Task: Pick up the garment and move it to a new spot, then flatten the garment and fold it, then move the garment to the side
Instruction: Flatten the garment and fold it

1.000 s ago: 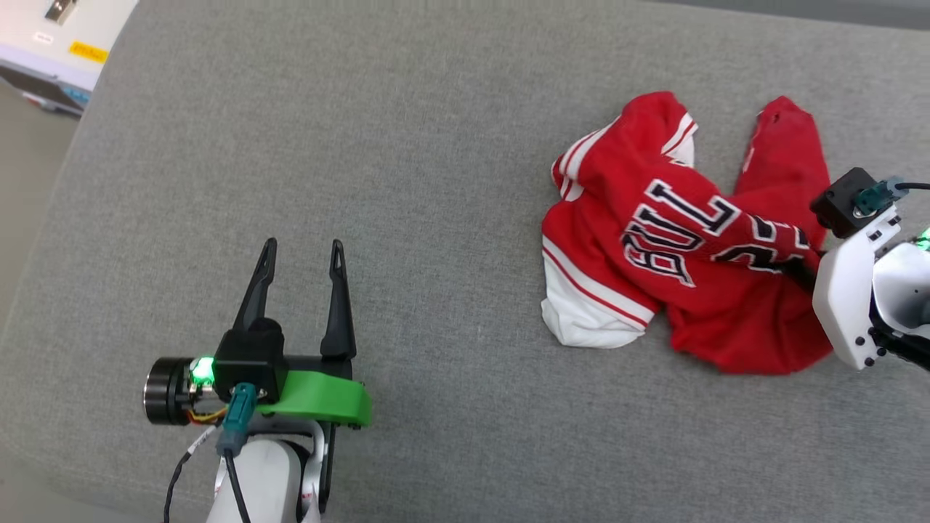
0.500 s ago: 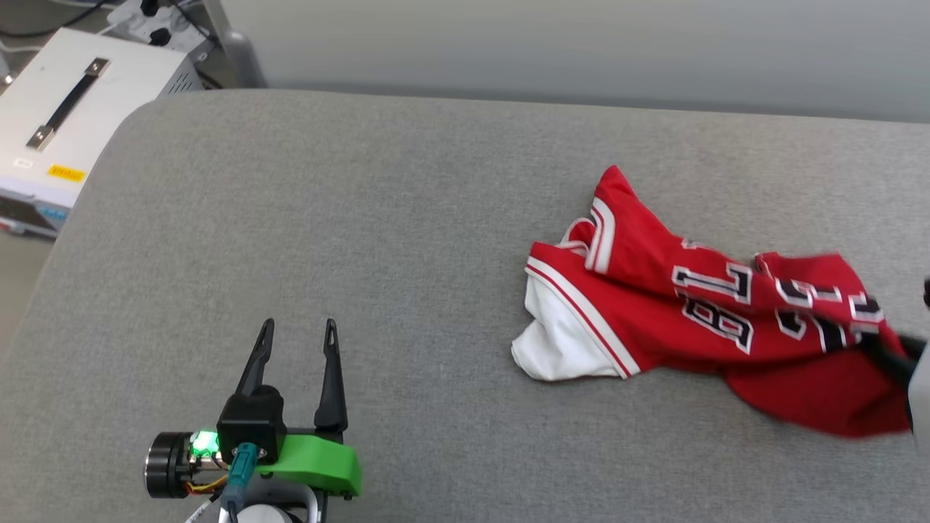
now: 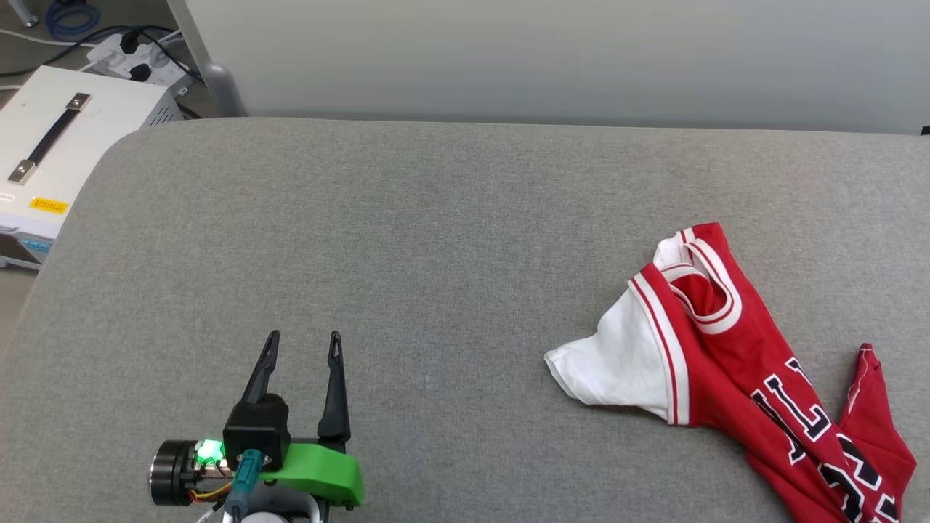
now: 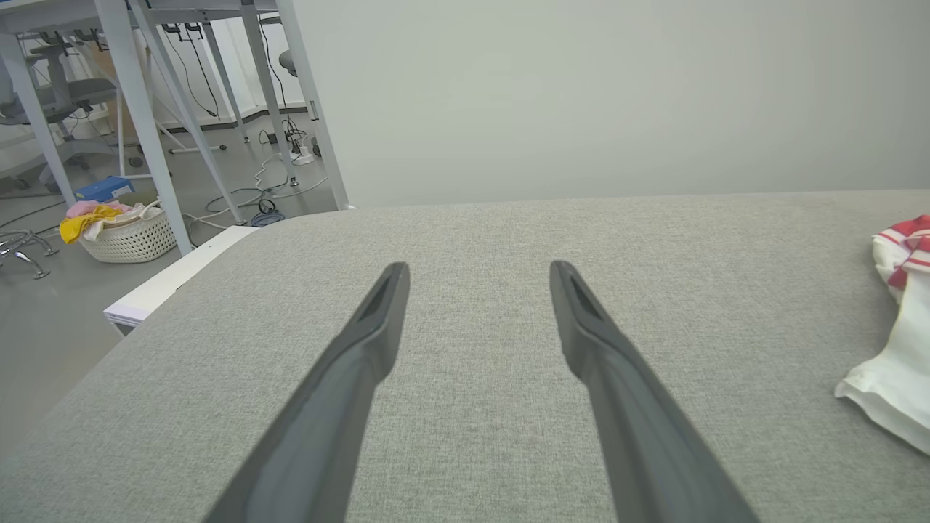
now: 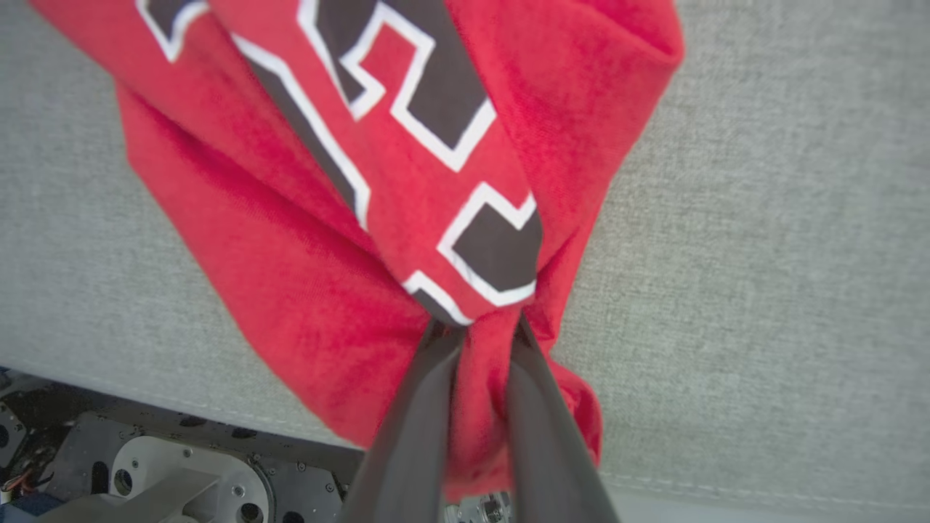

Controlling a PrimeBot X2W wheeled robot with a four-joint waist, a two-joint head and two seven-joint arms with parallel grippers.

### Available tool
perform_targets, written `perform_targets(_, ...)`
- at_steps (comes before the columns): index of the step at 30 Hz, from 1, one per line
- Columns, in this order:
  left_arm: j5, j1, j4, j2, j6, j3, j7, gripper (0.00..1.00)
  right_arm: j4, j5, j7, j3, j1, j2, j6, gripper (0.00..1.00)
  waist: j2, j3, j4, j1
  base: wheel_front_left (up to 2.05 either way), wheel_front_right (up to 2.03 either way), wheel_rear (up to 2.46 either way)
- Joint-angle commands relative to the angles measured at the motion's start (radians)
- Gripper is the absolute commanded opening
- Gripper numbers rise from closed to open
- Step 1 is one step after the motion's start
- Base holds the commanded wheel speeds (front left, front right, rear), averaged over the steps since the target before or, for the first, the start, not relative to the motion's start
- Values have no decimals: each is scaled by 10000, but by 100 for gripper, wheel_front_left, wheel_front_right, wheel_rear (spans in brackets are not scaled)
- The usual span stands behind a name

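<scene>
The garment point(image 3: 716, 356) is pinched in the right end effector point(image 5: 479, 327), while the left end effector point(image 3: 304, 338) points forward, spread wide.

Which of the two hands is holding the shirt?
The right hand, pinched shut on the red shirt; the left hand is open and empty.

A lab workroom: a handled white instrument case point(image 3: 69, 138) and power strip point(image 3: 134, 54) upper left in the head view; white desk legs point(image 4: 142, 123), loose floor cables point(image 4: 269, 192) and a laundry basket point(image 4: 131, 238) at the left wrist view's upper left.
</scene>
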Motion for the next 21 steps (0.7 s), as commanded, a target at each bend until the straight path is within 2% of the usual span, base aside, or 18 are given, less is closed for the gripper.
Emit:
perform_targets(1, 77, 42, 33, 47, -50, 16, -59, 100, 105, -123, -211, 20, 46, 237, -7, 33, 0, -56, -15, 0, 0, 0, 0)
perform_targets(2, 71, 63, 44, 55, -49, 34, -59, 100, 48, -248, -447, -38, -19, 269, -7, 82, 0, -95, -31, 0, 0, 0, 0)
perform_targets(3, 65, 93, 57, 62, -46, 55, -59, 100, -55, -423, -751, -112, -96, 294, -7, 100, 0, -144, -53, 0, 0, 0, 0)
perform_targets(9, 104, 186, 27, 76, -39, 52, -59, 100, -1151, -1214, -2446, -939, -490, 601, -7, 100, 0, -418, -158, 0, 0, 0, 0)
perform_targets(13, 124, 201, -49, 129, -87, 24, -59, 100, -2133, -1687, -3125, -1507, -668, 1047, -7, 100, 0, -556, -172, 0, 0, 0, 0)
perform_targets(21, 210, -175, -254, 440, -312, -51, -59, 100, -3690, -3165, -4175, -1877, -946, 2501, -7, 100, 0, -633, -134, 0, 0, 0, 0)
